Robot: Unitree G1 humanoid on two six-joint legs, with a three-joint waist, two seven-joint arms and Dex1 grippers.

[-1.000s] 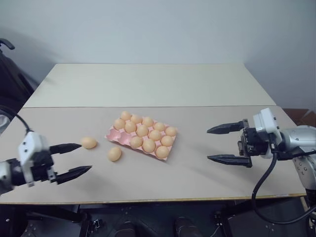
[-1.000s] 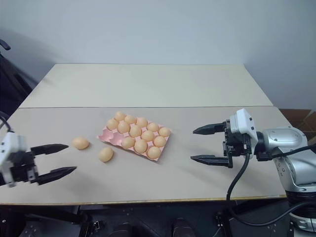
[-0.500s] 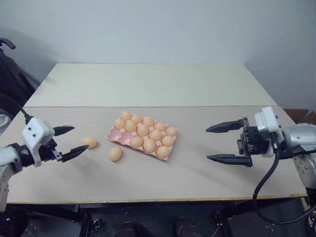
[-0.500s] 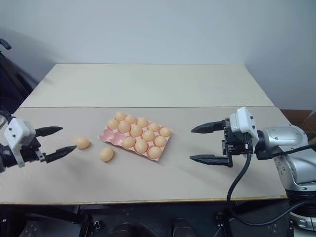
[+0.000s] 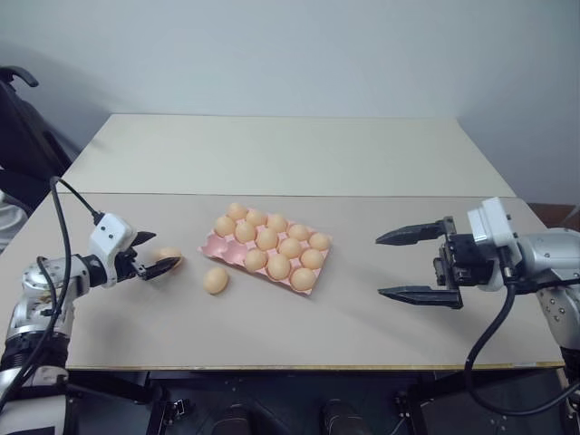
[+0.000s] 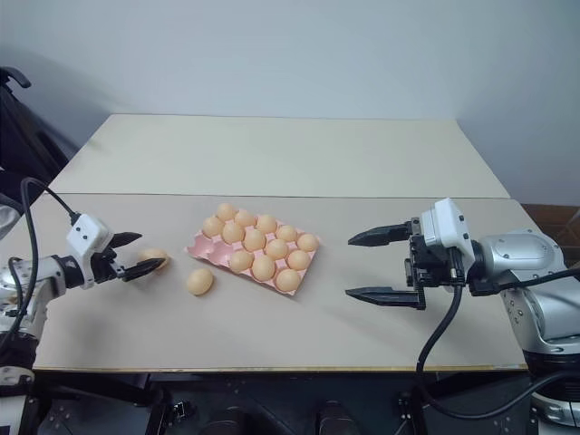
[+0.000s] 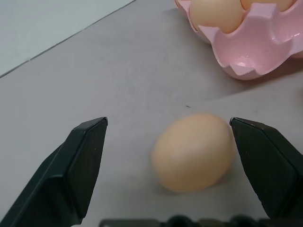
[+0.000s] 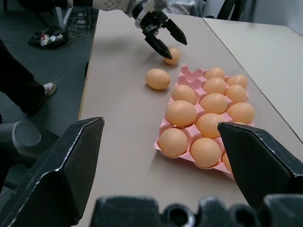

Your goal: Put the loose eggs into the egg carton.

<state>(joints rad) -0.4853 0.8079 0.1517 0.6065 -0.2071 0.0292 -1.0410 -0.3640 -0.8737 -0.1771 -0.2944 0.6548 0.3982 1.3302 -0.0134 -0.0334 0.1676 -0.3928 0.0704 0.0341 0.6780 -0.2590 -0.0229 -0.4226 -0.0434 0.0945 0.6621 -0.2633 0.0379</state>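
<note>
A pink egg carton (image 5: 210,246) lies mid-table with several tan eggs in its cups and a bare cup at its left corner. Two loose eggs rest on the table to its left: one (image 5: 216,280) near the carton's front-left side, the other (image 7: 194,151) farther left. My left gripper (image 5: 156,262) is open, low over the table, and its fingers (image 7: 80,161) straddle that farther egg without closing on it. My right gripper (image 5: 381,265) hangs open above the table to the right of the carton, pointing left, with nothing in it.
The table (image 5: 299,335) is a grey-beige board with a lighter board (image 5: 272,149) behind it. A dark chair (image 5: 23,118) stands off the far left corner. A person's shoe (image 8: 45,89) is on the floor beside the table.
My left gripper has moved forward and down from the table's near left edge, and its open fingers now sit around the farther loose egg. The right gripper has stayed put.
</note>
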